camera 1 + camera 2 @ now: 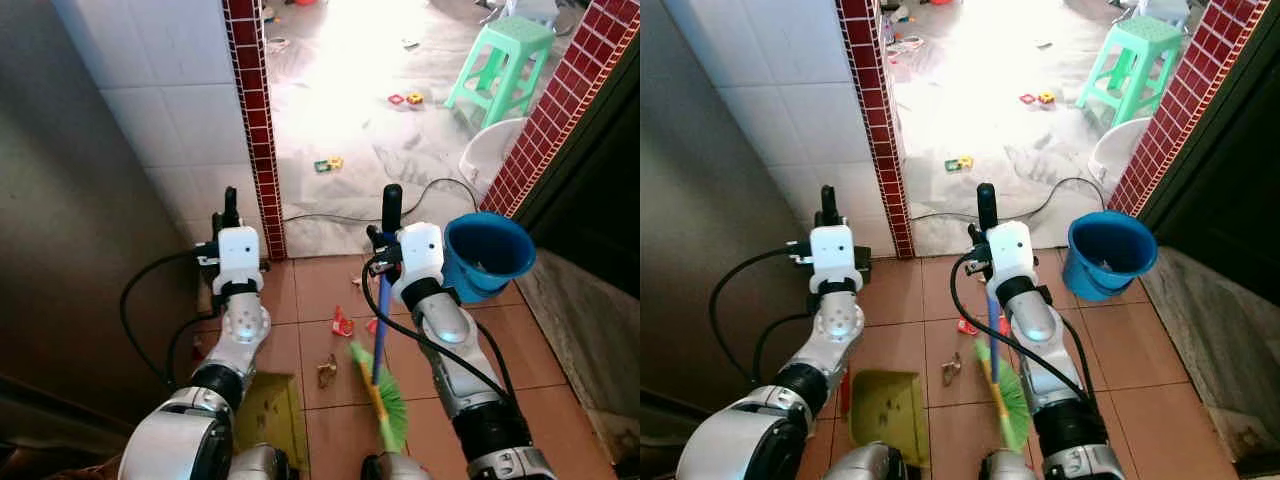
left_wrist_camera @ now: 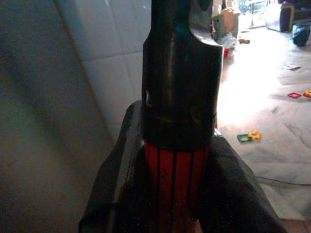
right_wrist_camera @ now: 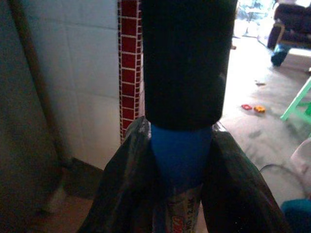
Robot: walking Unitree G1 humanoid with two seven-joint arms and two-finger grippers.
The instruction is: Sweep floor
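My right gripper (image 1: pixel 384 246) is shut on the blue handle (image 3: pixel 180 154) of a broom, just under its black end cap (image 1: pixel 392 205). The broom's green bristles (image 1: pixel 386 402) rest on the brown tiled floor below my forearm. My left gripper (image 1: pixel 228 243) is shut on the red handle (image 2: pixel 175 177) of a dustpan, below its black cap. The yellow-green pan (image 1: pixel 886 410) lies low on the tiles by my left arm. A red scrap (image 1: pixel 342 323) and a brown scrap (image 1: pixel 326 372) lie on the floor between pan and bristles.
A blue bucket (image 1: pixel 487 255) stands right of the broom. Ahead, a red brick pillar (image 1: pixel 255 120) edges a doorway to a bright grey floor with a black cable (image 1: pixel 425 192), small toys (image 1: pixel 328 164), a green stool (image 1: pixel 505 65) and a white basin (image 1: pixel 488 150). A white tiled wall stands at left.
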